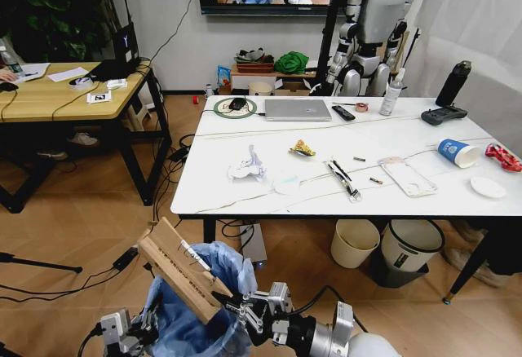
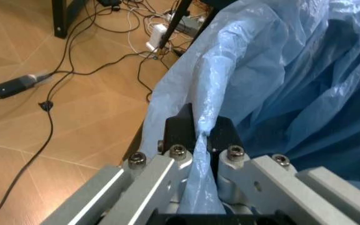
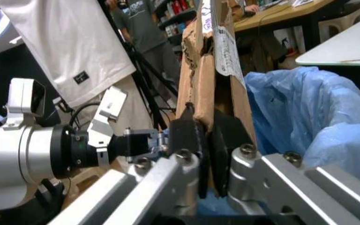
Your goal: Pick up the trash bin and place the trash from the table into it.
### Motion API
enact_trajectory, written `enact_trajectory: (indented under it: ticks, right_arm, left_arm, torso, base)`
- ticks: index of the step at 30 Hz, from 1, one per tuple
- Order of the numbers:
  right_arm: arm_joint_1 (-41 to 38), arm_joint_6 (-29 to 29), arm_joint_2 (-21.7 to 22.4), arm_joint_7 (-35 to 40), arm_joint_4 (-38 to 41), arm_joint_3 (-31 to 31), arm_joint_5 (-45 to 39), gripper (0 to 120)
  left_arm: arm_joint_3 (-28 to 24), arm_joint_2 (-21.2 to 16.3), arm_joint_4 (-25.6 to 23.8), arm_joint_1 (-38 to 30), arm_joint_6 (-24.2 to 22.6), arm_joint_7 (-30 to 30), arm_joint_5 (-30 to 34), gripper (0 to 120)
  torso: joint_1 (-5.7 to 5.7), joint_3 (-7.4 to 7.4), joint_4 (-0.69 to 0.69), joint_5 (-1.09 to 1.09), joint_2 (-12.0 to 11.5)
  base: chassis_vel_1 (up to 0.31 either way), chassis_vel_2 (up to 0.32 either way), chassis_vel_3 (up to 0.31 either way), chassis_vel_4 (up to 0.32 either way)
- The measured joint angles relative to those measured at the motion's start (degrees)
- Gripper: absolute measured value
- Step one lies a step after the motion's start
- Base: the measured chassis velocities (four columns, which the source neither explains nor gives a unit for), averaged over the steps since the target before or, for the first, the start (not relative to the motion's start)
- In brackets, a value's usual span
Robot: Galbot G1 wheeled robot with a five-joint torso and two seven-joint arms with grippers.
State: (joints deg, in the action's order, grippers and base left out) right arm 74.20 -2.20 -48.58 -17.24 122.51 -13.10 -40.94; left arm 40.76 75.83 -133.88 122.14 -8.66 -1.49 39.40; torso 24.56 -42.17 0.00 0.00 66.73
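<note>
The trash bin, lined with a crinkled light-blue bag, hangs low in front of me, above the wooden floor. My left gripper is shut on the bag's rim, which is pinched between its black pads. My right gripper is shut on a brown cardboard piece that stands tilted over the bin's mouth; the cardboard rises beside the blue bag. On the table lie crumpled white paper, a yellow wrapper, a blue paper cup, a red wrapper, a clear tray and white discs.
A silver laptop, black remote and dark bottle sit at the table's far side. A cream bucket and a white bin stand under it. A wooden desk is to the left. Cables cross the floor.
</note>
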Motion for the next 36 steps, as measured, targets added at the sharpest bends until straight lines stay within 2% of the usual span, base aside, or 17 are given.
enact_trajectory:
  ticks: [2,8,9,14,15,17,20,23,26,29,32,36]
  right_arm:
    - [0.06,0.01,0.00,0.02,-0.06,0.00,0.15,8]
    - [0.72,-0.01,0.01,0.11,-0.12,0.33,0.80,33]
    - [0.72,-0.01,0.01,0.11,-0.12,0.33,0.80,33]
    - [1.40,-0.17,0.06,0.11,0.25,1.08,1.06,54]
    - [1.40,-0.17,0.06,0.11,0.25,1.08,1.06,54]
    - [1.52,-0.31,0.02,0.11,0.85,1.65,1.07,62]
    - [1.62,-0.82,-0.17,0.28,2.02,3.67,0.88,76]
    - [1.46,-1.15,-0.45,0.89,2.40,4.90,0.50,83]
    - [-0.49,-1.17,-1.58,4.62,3.12,8.54,-2.22,97]
    - [-1.40,-0.38,-2.00,6.80,3.27,9.83,-2.94,99]
    - [-4.38,1.75,-2.74,14.70,2.92,12.49,-3.69,100]
    - [-5.94,2.44,-2.91,18.36,2.12,13.33,-3.72,100]
  left_arm:
    - [0.00,-0.01,-0.04,-0.03,0.00,0.00,0.00,0]
    - [0.02,-0.04,-0.05,-0.27,0.01,0.01,-0.27,0]
    - [0.02,-0.04,-0.05,-0.27,0.01,0.01,-0.27,0]
    - [-0.05,0.07,-0.14,-0.25,0.04,0.03,-0.52,0]
    - [-0.05,0.07,-0.14,-0.25,0.04,0.03,-0.52,0]
    - [-0.24,0.26,-0.16,-0.23,0.08,0.04,-0.88,0]
    - [-0.57,0.52,-0.07,-0.19,0.16,0.06,-1.49,0]
    - [-0.77,0.60,0.00,-0.14,0.20,0.08,-1.68,0]
    - [-1.39,0.88,0.18,0.07,0.42,0.34,-2.66,0]
    - [-1.63,1.02,0.24,0.19,0.60,0.56,-3.04,0]
    - [-2.04,1.32,0.54,0.35,1.04,1.06,-4.24,0]
    - [-2.21,1.43,0.58,0.43,1.17,1.15,-4.48,0]
  torso:
    - [0.00,0.00,0.00,0.00,0.00]
    - [0.00,0.00,0.00,0.00,0.00]
    - [0.00,0.00,0.00,0.00,0.00]
    - [0.00,0.00,0.00,0.00,0.00]
    - [0.00,0.00,0.00,0.00,0.00]
    - [0.00,0.00,0.00,0.00,0.00]
    - [0.00,0.00,0.00,0.00,0.00]
    - [0.00,0.00,0.00,0.00,0.00]
    - [0.00,0.00,0.00,0.01,0.00]
    - [0.00,0.00,0.00,0.01,0.00]
    - [0.00,0.00,0.00,0.00,0.00]
    - [0.00,0.00,0.00,0.01,0.00]
  base:
    - [0.000,0.000,0.000,0.000]
    - [0.000,0.000,0.000,0.000]
    - [0.000,0.000,0.000,0.000]
    - [0.000,0.000,0.000,0.000]
    - [0.000,0.000,0.000,0.000]
    - [0.000,0.000,0.000,0.000]
    - [0.000,0.000,0.000,0.000]
    - [0.000,0.000,0.000,0.000]
    - [0.000,0.000,0.000,0.000]
    - [0.000,0.000,0.000,0.000]
    - [0.000,0.000,0.000,0.000]
    - [0.000,0.000,0.000,0.000]
